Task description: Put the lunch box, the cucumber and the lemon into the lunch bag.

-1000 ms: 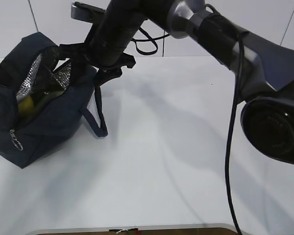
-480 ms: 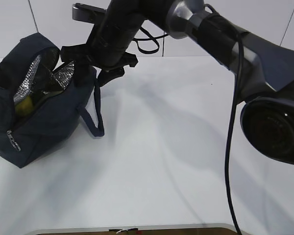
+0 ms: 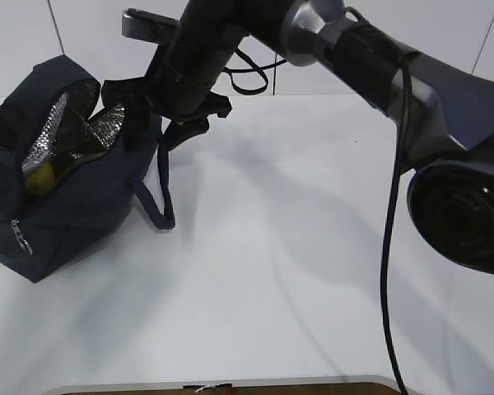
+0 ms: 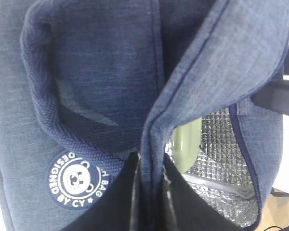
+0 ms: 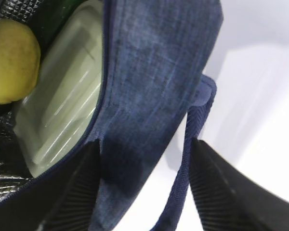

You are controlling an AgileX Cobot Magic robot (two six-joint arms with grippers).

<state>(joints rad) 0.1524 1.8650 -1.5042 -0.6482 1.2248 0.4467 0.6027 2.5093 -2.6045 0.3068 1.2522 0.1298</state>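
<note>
Left gripper [image 4: 149,192] pinches lunch bag [image 4: 86,72] rim; right gripper [image 5: 144,183] wide open astride wall. Pulling could tip bag, spilling lemon [image 5: 12,60], lunch box [image 5: 62,110] left of right fingers.

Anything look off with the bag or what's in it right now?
Nothing spilled or damaged. The bag gapes open, leaning. Inside, the lemon lies beside the lunch box, lid on. The left tool pinches the bag's rim; the right tool is open around its side wall and handle.

The lunch bag [image 3: 62,173] has shifted a little left — its mouth is held open by the left end effector.
</note>
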